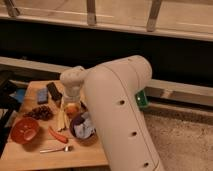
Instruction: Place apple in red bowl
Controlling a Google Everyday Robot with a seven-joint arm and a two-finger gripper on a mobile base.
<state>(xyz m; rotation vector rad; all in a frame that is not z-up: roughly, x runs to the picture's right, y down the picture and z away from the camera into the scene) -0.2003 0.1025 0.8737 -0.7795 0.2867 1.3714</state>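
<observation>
The apple [73,108], small and orange-yellow, sits on the wooden table [30,159] near its middle. My gripper [70,99] hangs straight down from the white wrist [74,80] and sits right on top of the apple, hiding its upper part. The red bowl [25,130] stands at the table's front left, well apart from the apple, with nothing in it that I can make out.
A dark bowl with bluish cloth [83,127] stands just right of the apple. A dark grape cluster [41,112], a red-orange carrot-like piece [58,135], a pale yellow piece [61,120], a fork [55,148], a blue object [42,96] and a dark block [54,91] lie around. My big white arm [120,115] covers the table's right side.
</observation>
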